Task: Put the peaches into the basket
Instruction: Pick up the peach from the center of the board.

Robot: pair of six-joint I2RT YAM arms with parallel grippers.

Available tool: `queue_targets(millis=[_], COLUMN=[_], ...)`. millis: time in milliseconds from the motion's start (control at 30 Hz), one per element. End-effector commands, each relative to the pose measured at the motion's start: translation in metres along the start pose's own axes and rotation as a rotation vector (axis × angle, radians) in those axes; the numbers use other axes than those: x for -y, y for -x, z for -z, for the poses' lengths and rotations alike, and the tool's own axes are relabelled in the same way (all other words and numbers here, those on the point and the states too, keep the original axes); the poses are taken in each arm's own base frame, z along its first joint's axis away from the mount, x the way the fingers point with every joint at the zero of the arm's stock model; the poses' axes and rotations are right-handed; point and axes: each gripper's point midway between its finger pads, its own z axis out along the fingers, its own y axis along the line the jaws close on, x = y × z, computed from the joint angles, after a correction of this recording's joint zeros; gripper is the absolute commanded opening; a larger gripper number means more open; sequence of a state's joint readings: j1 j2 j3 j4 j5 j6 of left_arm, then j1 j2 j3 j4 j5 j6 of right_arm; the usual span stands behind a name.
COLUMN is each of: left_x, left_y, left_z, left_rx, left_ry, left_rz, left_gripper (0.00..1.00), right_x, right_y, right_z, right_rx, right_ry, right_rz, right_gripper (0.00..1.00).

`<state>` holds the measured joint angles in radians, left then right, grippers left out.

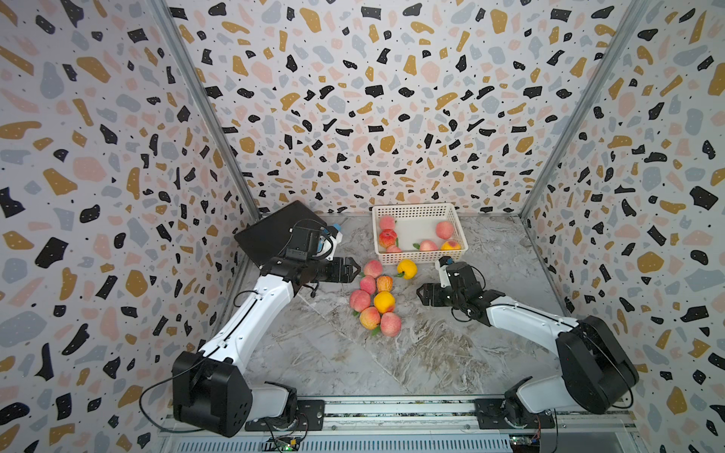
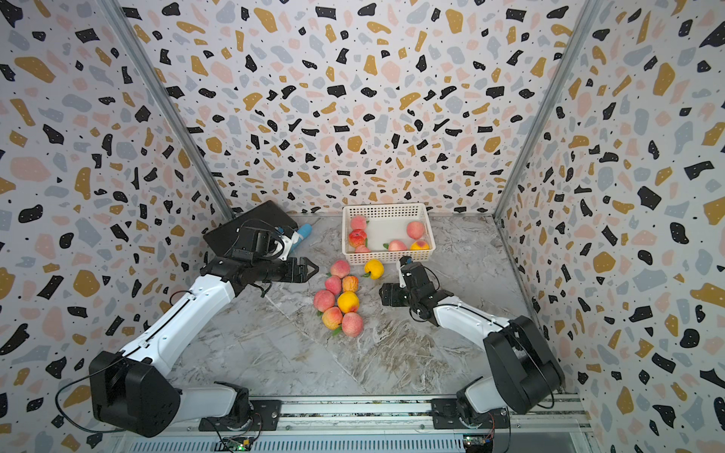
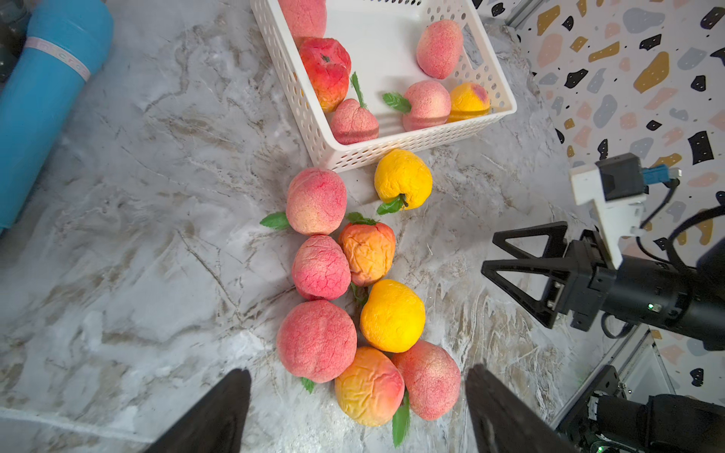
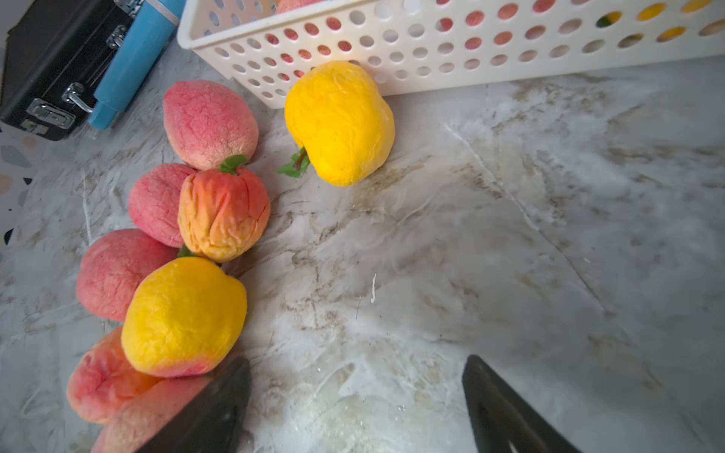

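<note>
White basket point(image 3: 416, 141) floor: left wrist shows, right wrist doesn't.

Terrazzo-patterned panels point(image 1: 372, 98) in pink, grey, ochre and black enclose three sides of a grey marble-effect table point(image 1: 345, 364), joined at the back corners by bare aluminium posts point(image 1: 200, 98). An aluminium rail point(image 1: 392, 410) lines the near edge under soft, even light.

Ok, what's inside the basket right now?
Six peaches lie in the basket, including a redder peach. Bare white floor shows in the middle. The near wall hides the lower parts of three fruits against it.
</note>
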<state>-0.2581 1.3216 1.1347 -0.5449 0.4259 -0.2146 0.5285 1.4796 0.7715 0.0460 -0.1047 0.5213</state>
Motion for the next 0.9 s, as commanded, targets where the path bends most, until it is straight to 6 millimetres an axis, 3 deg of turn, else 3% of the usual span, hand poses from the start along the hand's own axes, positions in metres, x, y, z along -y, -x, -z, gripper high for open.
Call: queue_targets(millis=[0, 367, 867], left_x=[0.004, 0.002, 0.001], left_y=[0.009, 0.009, 0.009], left_z=[0.009, 0.012, 0.012], left_rx=[0.045, 0.05, 0.049], left_ry=[-0.008, 0.008, 0.01], left_rz=[-0.019, -0.035, -0.036], left_gripper=[0.87, 0.87, 0.87], right_x=[-0.008, -0.006, -0.009], right_y=[0.031, 0.059, 0.076], right_z=[-0.009, -0.066, -0.093], right_rx=[0.077, 0.17, 0.204], right_ry=[0.005, 0.011, 0.018], right_rz=[-0.019, -0.153, -0.208], right_gripper=[0.87, 0.91, 0.94])
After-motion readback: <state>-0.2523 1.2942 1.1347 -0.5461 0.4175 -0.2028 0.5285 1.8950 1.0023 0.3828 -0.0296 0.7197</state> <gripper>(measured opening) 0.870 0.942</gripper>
